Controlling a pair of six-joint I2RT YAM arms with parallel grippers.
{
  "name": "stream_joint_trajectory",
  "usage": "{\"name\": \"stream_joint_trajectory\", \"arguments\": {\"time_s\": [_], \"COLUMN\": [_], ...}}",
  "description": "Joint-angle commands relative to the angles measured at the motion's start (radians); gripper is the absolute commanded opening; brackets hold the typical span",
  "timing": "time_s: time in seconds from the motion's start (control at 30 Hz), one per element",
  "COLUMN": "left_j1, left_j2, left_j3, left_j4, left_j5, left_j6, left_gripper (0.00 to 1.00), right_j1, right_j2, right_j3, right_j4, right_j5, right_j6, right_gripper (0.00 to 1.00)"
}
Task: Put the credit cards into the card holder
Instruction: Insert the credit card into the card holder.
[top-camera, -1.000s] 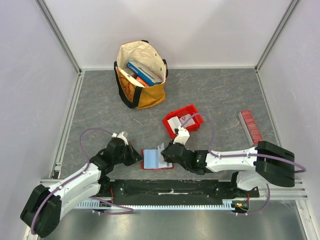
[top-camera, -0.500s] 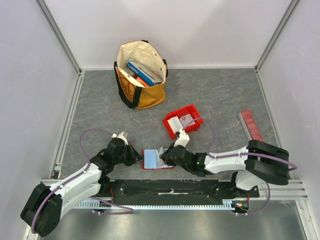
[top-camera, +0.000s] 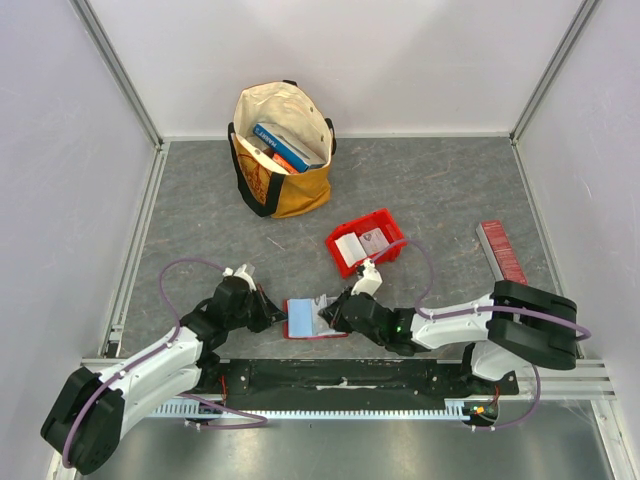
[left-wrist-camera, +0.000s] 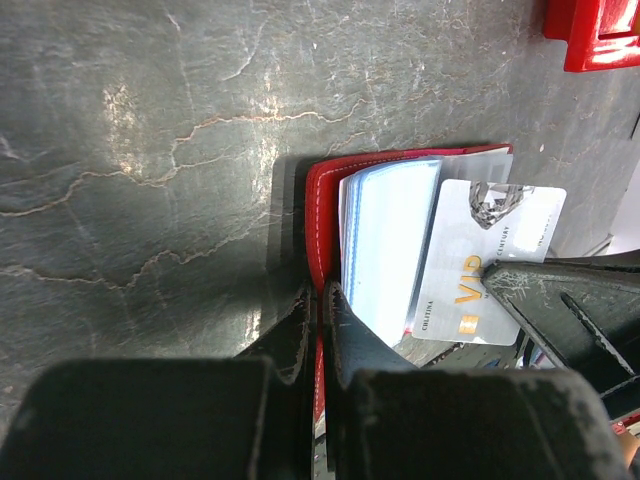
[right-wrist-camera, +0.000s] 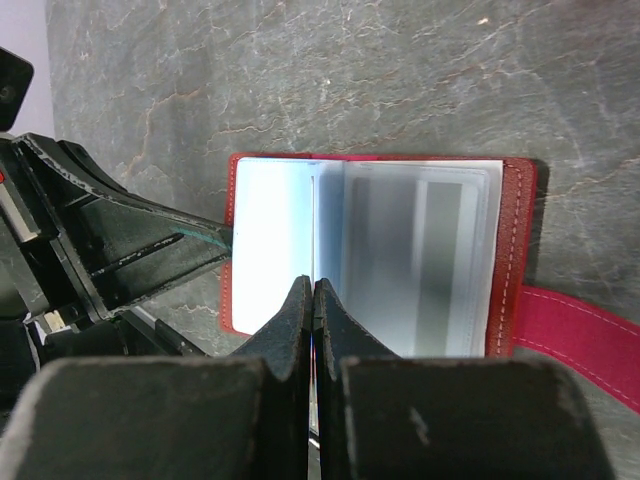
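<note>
The dark red card holder (top-camera: 310, 320) lies open on the table's near edge, its pale slots up (right-wrist-camera: 420, 250). My left gripper (top-camera: 273, 318) is shut on its left red edge (left-wrist-camera: 318, 230). My right gripper (top-camera: 328, 314) is shut on a pale grey credit card marked VIP (left-wrist-camera: 490, 255). It holds the card over the holder's middle fold, touching the pale sleeves. In the right wrist view the card shows edge-on between the fingers (right-wrist-camera: 313, 300). More credit cards (top-camera: 350, 246) lie in the red bin (top-camera: 392, 252).
A yellow tote bag (top-camera: 283, 150) with blue books stands at the back. A long ridged red strip (top-camera: 501, 252) lies at the right. Grey walls and metal rails bound the table on three sides.
My right gripper has moved a little down with the card, onto the open holder. The left gripper and the holder have stayed put.
</note>
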Motion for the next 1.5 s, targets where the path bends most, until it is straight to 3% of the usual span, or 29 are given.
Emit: {"name": "stream_joint_trajectory", "arguments": {"time_s": [0.0,0.5,1.03,1.27,1.47], "left_j1": [-0.001,-0.001,-0.002,-0.002,-0.001], "left_j2": [0.0,-0.006,-0.004,0.0,-0.001], "left_j3": [-0.006,-0.006,-0.012,-0.012,-0.011], "left_j4": [0.021,0.018,0.029,0.031,0.021], "left_j5": [-0.017,-0.023,-0.02,-0.022,-0.025], "left_j6": [-0.027,-0.03,-0.032,-0.033,-0.03], "left_gripper": [0.02,0.02,0.02,0.02,0.02], "right_j1": [-0.003,-0.004,-0.006,-0.006,-0.006], "right_j2": [0.037,-0.066,0.063,0.046,-0.008], "right_j3": [-0.013,-0.062,-0.032,-0.053,-0.064], "right_j4": [0.097,0.04,0.141,0.206,0.16], "right_j5": [-0.013,0.078,-0.011,-0.016,0.038], "right_j6": [0.03,0.036,0.03,0.017,0.017], "right_gripper": [0.0,0.0,0.0,0.0,0.0]}}
